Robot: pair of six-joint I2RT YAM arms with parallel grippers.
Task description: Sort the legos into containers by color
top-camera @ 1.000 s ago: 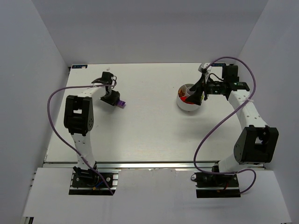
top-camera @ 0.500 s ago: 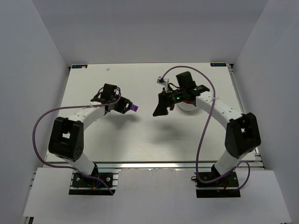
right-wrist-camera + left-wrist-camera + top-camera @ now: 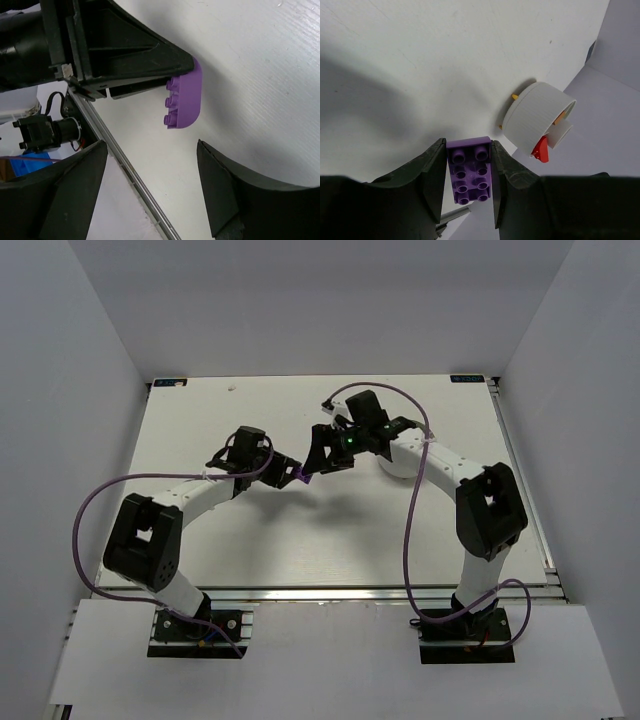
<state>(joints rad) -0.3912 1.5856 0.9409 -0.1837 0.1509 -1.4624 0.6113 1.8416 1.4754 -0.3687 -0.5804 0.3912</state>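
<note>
Purple lego [image 3: 470,170] is clamped between the 2 fingers of the left gripper [image 3: 291,473], studs facing my left wrist camera, one end sticking out past the fingertips, held above the table [image 3: 250,540].

The left wrist view gives me the bowl [image 3: 535,120]: it stands well apart from the lego, farther across the table, with a red lego [image 3: 541,150] and an orange lego [image 3: 560,117] showing inside it. From the top camera the right arm covers most of the bowl.

Only the right wrist view shows the lego from the side: a rounded purple block poking out of the black left fingers, studs pointing sideways. It also shows the right gripper [image 3: 150,145] with its 2 fingers spread wide and nothing between them. The lego hangs just ahead of the tips, touching neither. The top camera shows the 2 grippers nose to nose over the middle of the table.

Compared with 1 second ago, the right gripper has left its spot over the bowl at the far right and swung to the centre. The left gripper has carried the lego in from the left to meet it, grip unchanged.
</note>
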